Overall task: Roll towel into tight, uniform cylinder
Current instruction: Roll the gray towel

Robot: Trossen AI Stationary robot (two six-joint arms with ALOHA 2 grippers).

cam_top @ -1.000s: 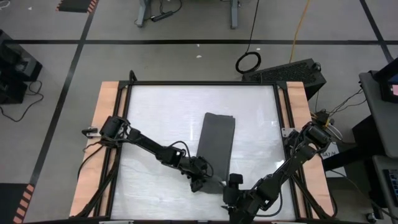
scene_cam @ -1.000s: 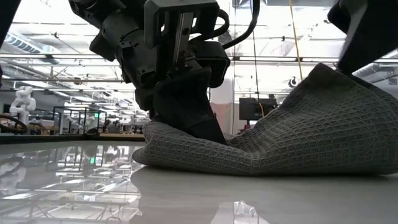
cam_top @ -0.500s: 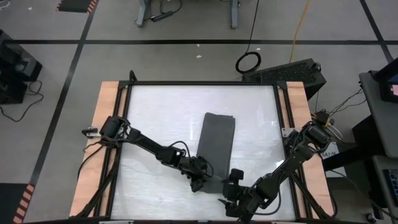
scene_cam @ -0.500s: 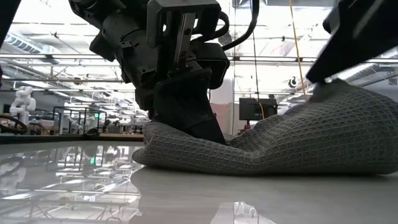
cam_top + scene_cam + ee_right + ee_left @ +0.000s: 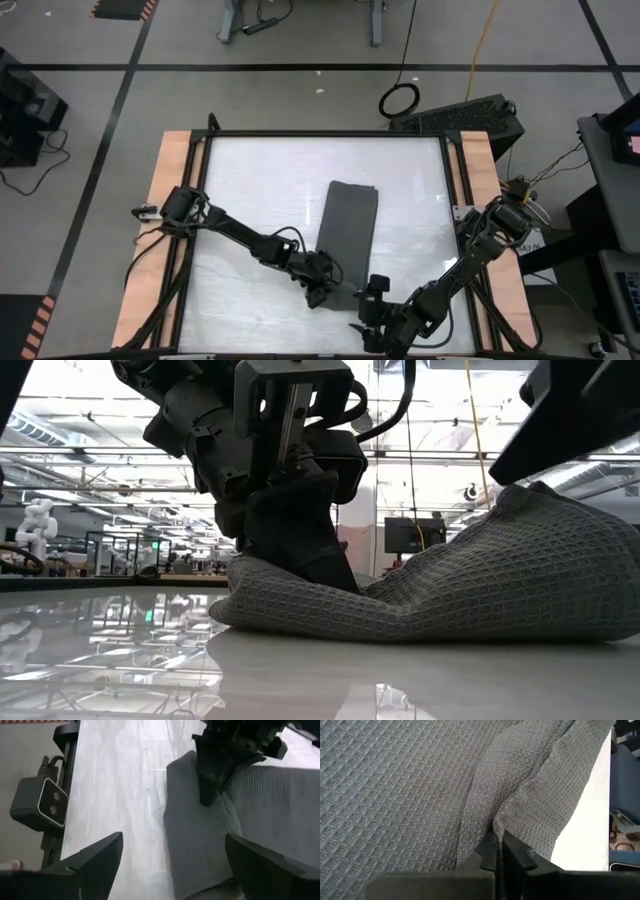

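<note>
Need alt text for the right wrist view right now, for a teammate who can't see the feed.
The right pincer hangs open above the near end of the dark grey towel, touching nothing. Farther off, the left pincer is shut on the towel, pinching up a fold. A small camera unit sits at the edge of the white table.

My dark charcoal-grey waffle-weave towel (image 5: 347, 235) lies as a long folded strip down the middle of the white table, flat at its far end, bunched and humped up at the near end.
</note>
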